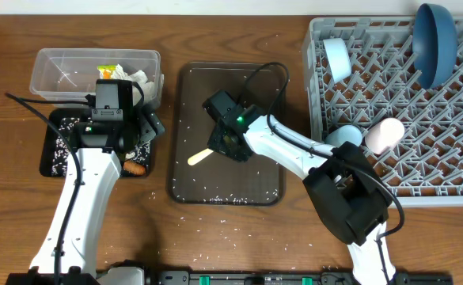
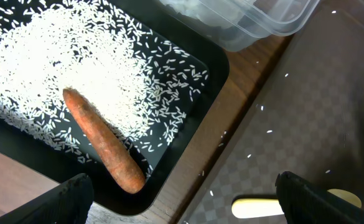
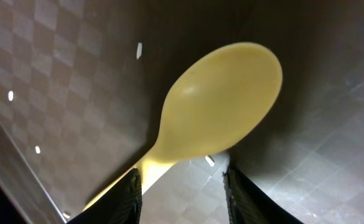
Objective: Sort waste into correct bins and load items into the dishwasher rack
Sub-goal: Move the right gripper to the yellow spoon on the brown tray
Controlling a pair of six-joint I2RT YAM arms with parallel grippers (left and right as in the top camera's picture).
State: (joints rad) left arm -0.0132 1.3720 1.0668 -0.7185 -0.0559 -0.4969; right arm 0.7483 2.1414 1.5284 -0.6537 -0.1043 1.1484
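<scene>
The yellow spoon point(image 3: 219, 106) lies on the dark brown serving tray point(image 1: 255, 87); only its handle point(image 1: 199, 157) shows from above. My right gripper point(image 1: 227, 136) hovers low over it, open, jaws astride the spoon's neck, which runs along the left finger point(image 3: 116, 199). My left gripper point(image 2: 188, 208) is open and holds nothing, above the edge of the black tray point(image 2: 188, 134), which holds white rice point(image 2: 63, 56) and the orange-brown carrot point(image 2: 104, 142). The clear tub point(image 1: 57, 67) holds tissues point(image 1: 140, 79) and a yellow-green wrapper point(image 1: 107, 71).
The grey dishwasher rack point(image 1: 453, 170) at right holds the dark blue dish point(image 1: 437, 39), the pale bowl point(image 1: 338, 59), the pink cup point(image 1: 383, 134) and the blue cup point(image 1: 343, 136). Rice grains are scattered on the serving tray and on the wooden table point(image 1: 207, 218) near it.
</scene>
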